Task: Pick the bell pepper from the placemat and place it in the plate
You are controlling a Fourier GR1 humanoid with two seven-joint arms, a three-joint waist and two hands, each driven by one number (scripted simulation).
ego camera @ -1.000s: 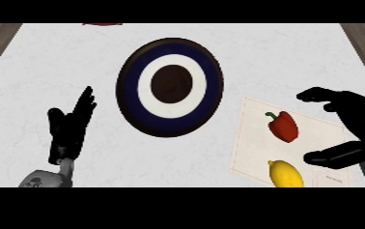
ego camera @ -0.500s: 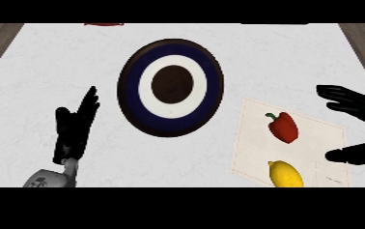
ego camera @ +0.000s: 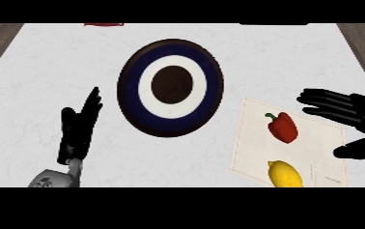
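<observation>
Nearest me on the placemat [ego camera: 249,146] lay a lemon [ego camera: 285,174]. Just beyond it was the pepper [ego camera: 283,126], stem away, long axis near to far. My right hand [ego camera: 336,107] hung just right of it, spread open, holding nothing, so I judged it the nearer of the 2. My left hand [ego camera: 77,131] rested open, low left. The plate [ego camera: 133,102] lay farther, left of the pepper.

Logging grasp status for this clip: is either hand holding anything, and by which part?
Nothing is held. The right hand is open beside the pepper, apart from it; the left hand rests open at lower left.
</observation>
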